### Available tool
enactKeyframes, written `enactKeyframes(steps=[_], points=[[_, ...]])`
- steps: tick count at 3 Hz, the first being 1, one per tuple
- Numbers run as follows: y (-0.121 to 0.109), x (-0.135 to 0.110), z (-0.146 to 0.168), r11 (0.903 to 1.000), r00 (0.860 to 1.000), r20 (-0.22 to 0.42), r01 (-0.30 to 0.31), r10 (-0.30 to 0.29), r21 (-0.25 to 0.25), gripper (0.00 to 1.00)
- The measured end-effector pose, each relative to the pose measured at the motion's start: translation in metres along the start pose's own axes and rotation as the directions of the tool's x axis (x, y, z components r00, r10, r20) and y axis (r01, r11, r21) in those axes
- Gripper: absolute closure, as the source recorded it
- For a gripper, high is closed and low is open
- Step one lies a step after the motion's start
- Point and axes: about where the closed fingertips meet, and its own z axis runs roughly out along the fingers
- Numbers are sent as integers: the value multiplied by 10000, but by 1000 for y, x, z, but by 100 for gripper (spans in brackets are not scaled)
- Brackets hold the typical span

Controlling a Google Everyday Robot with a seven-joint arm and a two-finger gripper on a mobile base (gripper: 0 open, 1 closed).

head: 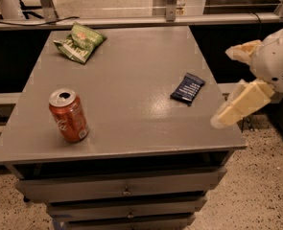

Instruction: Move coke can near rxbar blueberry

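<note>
The coke can (68,115) stands upright near the front left of the grey table (126,95), red-orange with a silver top. The rxbar blueberry (187,87), a flat dark navy wrapper, lies on the right side of the table. My gripper (234,83) hangs at the right edge of the view, beside and past the table's right edge, with its cream fingers (239,107) spread apart and nothing between them. It is close to the bar and far from the can.
A green chip bag (79,42) lies at the table's back left. Drawers (124,190) sit under the tabletop. A metal rail (131,20) runs behind the table. Speckled floor lies to the right.
</note>
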Motion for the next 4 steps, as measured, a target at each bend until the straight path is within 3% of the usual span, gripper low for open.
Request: enactKeyframes(steps=[1,2,3,4], points=[[27,-30,34,9982,9844,1759,9,96,-592,0],[39,-59,34,9956,9646,2623,-23,269,-936,0],[39,-59,33,9957,9648,2616,-30,272,-924,0],[58,-64,48,9941,9521,3046,83,253,-1086,0]])
